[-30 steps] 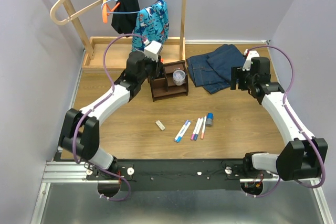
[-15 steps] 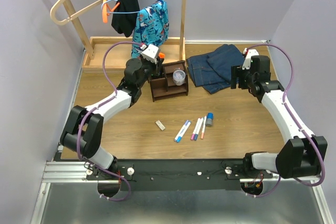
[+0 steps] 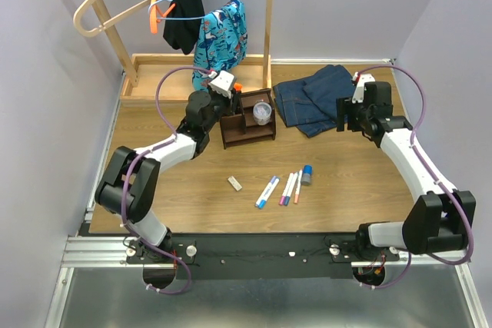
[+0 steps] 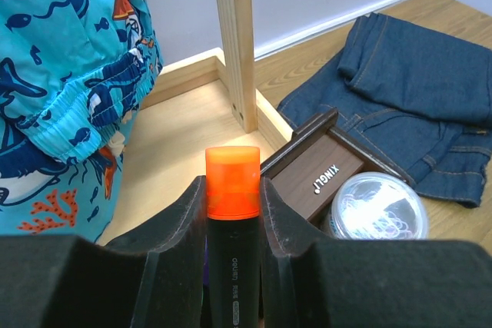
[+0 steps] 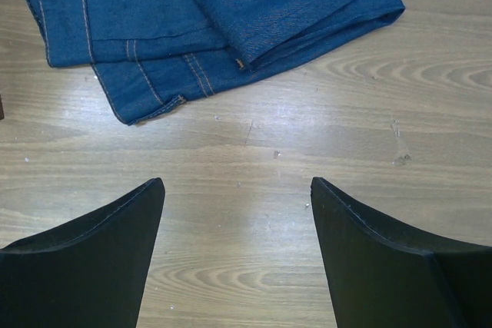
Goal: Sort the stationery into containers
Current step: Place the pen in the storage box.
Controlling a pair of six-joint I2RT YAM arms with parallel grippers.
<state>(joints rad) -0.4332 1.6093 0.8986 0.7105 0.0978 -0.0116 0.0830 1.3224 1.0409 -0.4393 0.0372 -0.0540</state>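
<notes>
On brn organiser (image 4: 304,165): XINGLI logo (image 4: 326,180)

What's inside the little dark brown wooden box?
A clear round tub sits in one compartment of the dark brown wooden organiser. The left gripper, clamping a black marker with an orange cap, hides whatever lies below it.
</notes>
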